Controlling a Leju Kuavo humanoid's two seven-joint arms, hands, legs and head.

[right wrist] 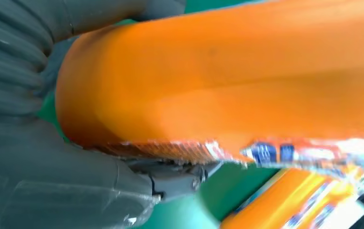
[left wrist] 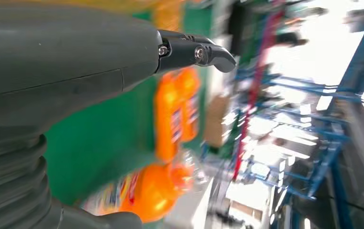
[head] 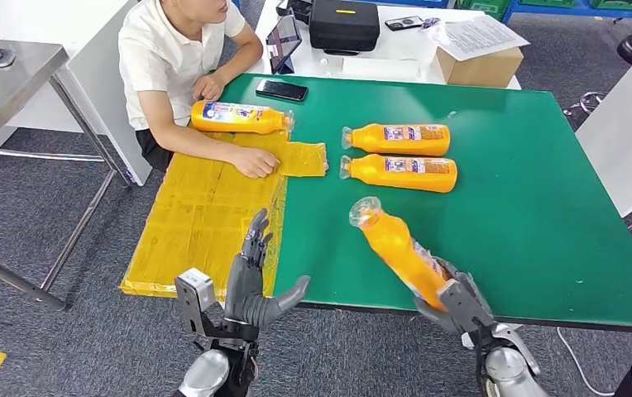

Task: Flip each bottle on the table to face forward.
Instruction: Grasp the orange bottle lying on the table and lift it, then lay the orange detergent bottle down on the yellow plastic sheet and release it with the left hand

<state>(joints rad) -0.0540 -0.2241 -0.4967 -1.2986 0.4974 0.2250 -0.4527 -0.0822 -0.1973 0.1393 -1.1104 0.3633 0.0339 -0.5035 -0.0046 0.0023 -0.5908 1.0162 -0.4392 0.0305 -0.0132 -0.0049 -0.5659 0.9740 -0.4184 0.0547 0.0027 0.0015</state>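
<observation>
The bottle [head: 399,251] in hand lies slanted near the front edge of the green worktop [head: 544,207], cap pointing away toward the two labelled bottles [head: 401,155] lying side by side; the right hand [head: 453,299] grasps it at its base end, and the head view shows plain orange on top, with the label edge peeking out on the underside in the right wrist view. To do this step well, roll the wrist until the label faces up, keep the grip firm on the smooth plastic, and set it down parallel beside the pair. The left hand [head: 251,281] hovers released, fingers spread, over the yellow mat [head: 201,215], ready to steady. A fourth bottle [head: 240,117] lies by a seated person's arm.
</observation>
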